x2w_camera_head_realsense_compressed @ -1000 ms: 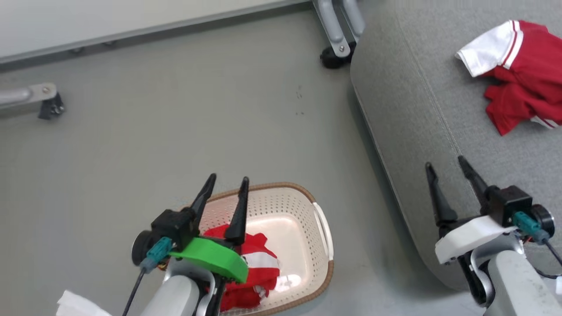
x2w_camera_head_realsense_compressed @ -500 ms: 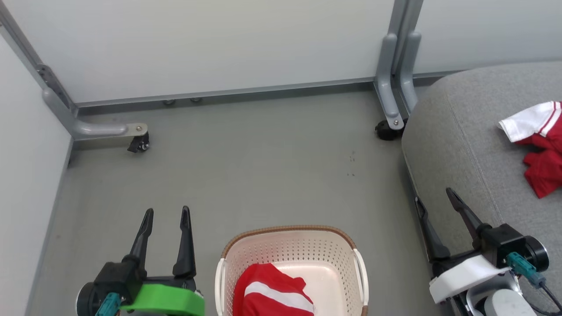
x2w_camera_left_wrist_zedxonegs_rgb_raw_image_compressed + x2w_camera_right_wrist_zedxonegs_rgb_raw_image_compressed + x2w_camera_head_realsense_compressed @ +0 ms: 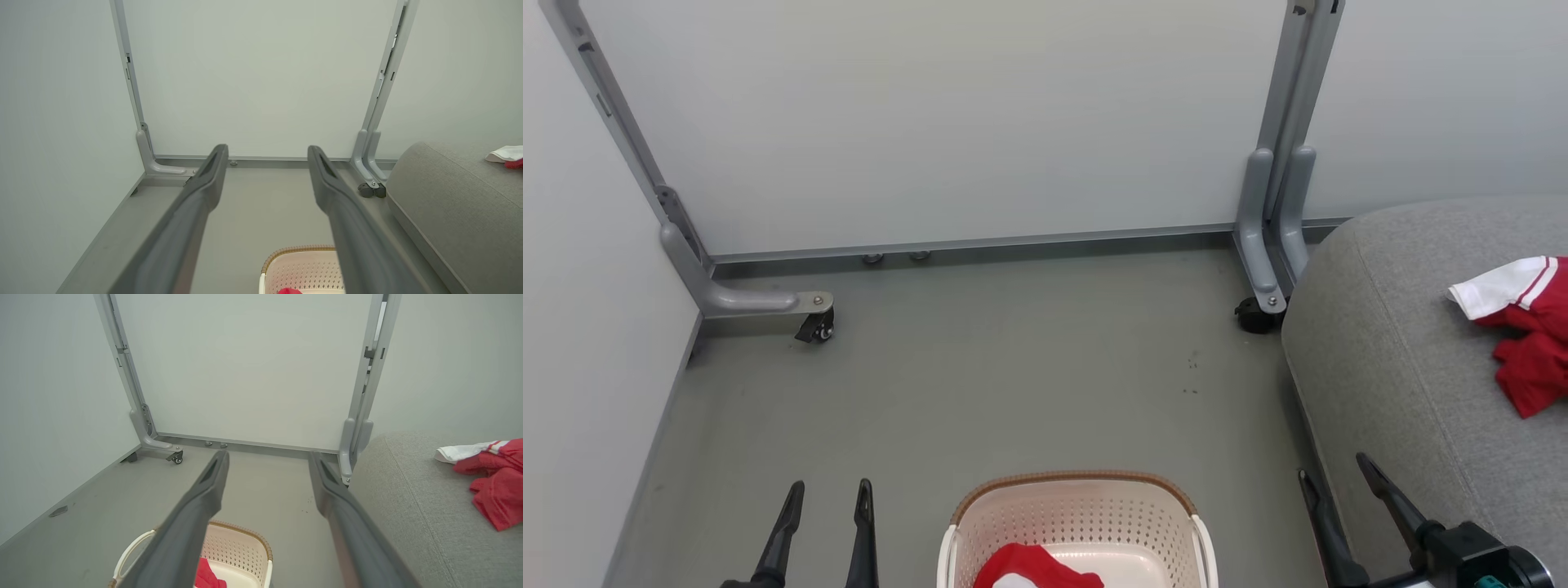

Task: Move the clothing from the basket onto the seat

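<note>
The cream basket (image 3: 1086, 506) with its brown rim stands on the floor at the bottom centre of the head view. Red clothing (image 3: 1033, 569) with a white patch lies inside it. A second red and white garment (image 3: 1523, 327) lies on the grey seat (image 3: 1405, 367) at the right. My left gripper (image 3: 829, 494) is open and empty, left of the basket. My right gripper (image 3: 1339, 474) is open and empty by the seat's left edge. The wrist views show the basket (image 3: 300, 269) (image 3: 241, 547), the seat (image 3: 457, 204) (image 3: 412, 506) and the garment on it (image 3: 494, 486).
White partition panels close off the back and left. Their grey metal legs on castors (image 3: 817, 327) (image 3: 1256, 314) stand on the grey floor (image 3: 1013, 367), the right one close to the seat's corner. Open floor lies between the basket and the partition.
The head camera has tilted up, so the basket and both grippers sit lower in the picture. The left gripper came off the basket's clothing to its left side, still empty.
</note>
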Controlling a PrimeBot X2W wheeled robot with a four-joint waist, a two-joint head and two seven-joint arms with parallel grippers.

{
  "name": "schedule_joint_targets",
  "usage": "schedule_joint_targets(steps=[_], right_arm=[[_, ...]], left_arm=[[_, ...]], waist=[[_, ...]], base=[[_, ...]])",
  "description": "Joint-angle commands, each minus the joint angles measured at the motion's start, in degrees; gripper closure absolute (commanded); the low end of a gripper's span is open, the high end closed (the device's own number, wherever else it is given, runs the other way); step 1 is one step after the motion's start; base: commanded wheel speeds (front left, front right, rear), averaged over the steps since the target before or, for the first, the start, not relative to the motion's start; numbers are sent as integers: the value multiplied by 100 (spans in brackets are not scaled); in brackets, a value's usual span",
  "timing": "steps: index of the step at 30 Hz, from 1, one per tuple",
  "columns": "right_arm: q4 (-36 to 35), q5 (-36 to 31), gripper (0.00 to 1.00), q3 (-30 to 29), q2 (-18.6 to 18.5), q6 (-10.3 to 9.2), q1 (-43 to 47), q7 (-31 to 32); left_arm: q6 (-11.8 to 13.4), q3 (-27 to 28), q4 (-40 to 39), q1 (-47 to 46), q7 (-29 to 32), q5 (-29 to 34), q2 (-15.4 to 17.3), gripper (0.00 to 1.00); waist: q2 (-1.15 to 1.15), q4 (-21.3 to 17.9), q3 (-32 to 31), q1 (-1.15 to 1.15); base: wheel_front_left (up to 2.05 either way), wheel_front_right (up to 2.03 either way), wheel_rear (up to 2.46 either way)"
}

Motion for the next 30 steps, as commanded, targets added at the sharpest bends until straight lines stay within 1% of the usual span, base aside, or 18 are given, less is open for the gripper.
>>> schedule_joint_targets(steps=[1,8,30], right_arm=[[-47,-42,0,-61,8,-9,110,-10],[-50,-54,0,-108,73,-9,230,-9],[-75,-15,0,-94,-32,-9,279,-9]], left_arm=[[-14,-16,4,100,0,19,-3,0],[16,-65,88,248,0,-4,-2,0],[32,-155,139,295,0,6,-3,0]], waist=[[0,-75,-92,1],[0,-172,-224,1],[0,-281,-256,1]], base=[[0,0,0],[0,0,0],[0,0,0]])
